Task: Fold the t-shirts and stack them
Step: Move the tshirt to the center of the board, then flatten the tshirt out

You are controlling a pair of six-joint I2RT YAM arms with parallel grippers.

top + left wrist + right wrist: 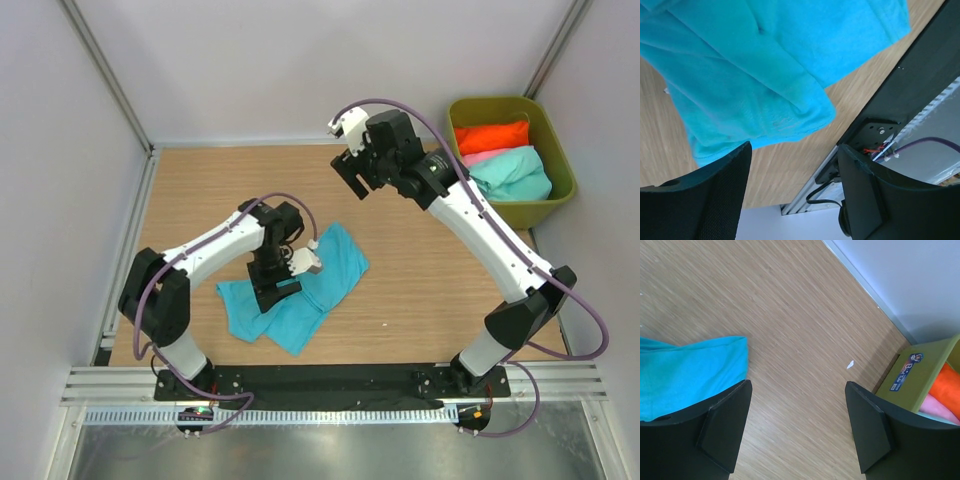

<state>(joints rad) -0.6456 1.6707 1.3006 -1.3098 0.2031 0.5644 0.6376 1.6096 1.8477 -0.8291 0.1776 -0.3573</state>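
A turquoise-blue t-shirt (300,285) lies crumpled and partly folded on the wooden table (420,290), near the left middle. My left gripper (275,290) hovers over it, open and empty; the shirt (760,70) fills the top of the left wrist view. My right gripper (352,172) is raised at the back of the table, open and empty; its view shows one edge of the shirt (685,375) at the left. The orange-red (492,136), pink (482,157) and mint-green (512,172) shirts lie in the olive-green bin (560,160).
The bin stands at the back right corner, and its label side (915,372) shows in the right wrist view. A small white scrap (851,364) lies on the wood. White walls enclose the table. A metal rail (330,385) runs along the near edge.
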